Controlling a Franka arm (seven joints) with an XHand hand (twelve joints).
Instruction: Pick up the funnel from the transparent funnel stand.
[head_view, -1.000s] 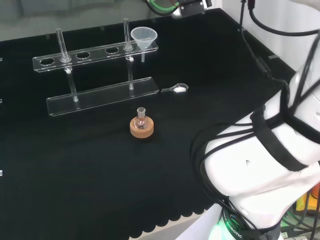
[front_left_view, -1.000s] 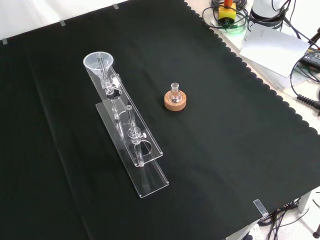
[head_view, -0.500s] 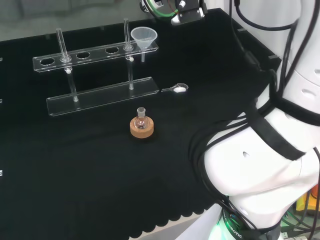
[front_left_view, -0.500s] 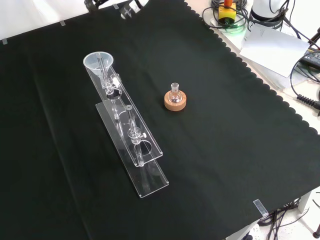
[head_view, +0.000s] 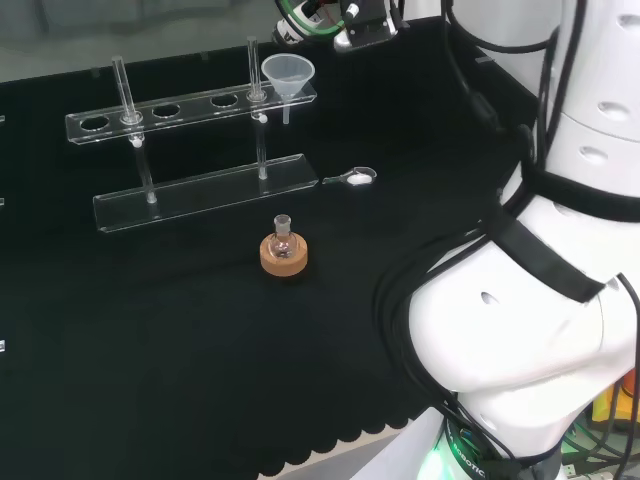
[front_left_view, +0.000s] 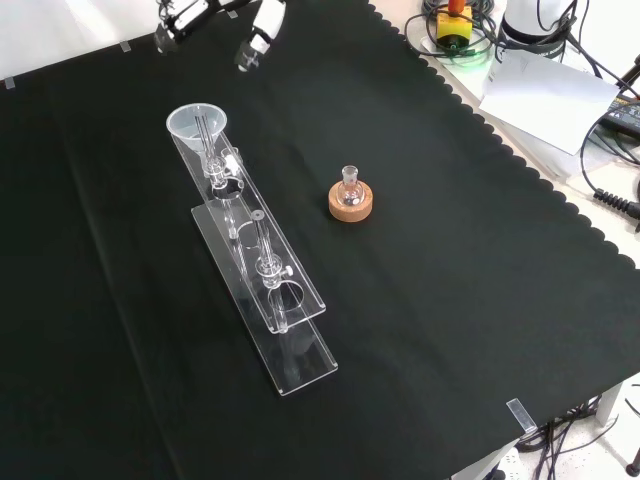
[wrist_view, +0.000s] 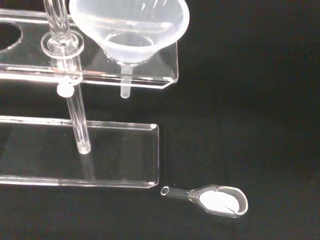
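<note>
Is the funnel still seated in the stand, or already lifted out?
Seated. The funnel stands upright in the end hole of the funnel stand, stem poking through below. The hand is apart from it, fingers straight.

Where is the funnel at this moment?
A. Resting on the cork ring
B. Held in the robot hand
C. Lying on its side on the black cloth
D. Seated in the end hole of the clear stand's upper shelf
D. The funnel sits upright in the end hole of the transparent stand, its stem poking down through the shelf in the wrist view, while the robot hand hangs apart from it and the cork ring carries a small flask.
</note>
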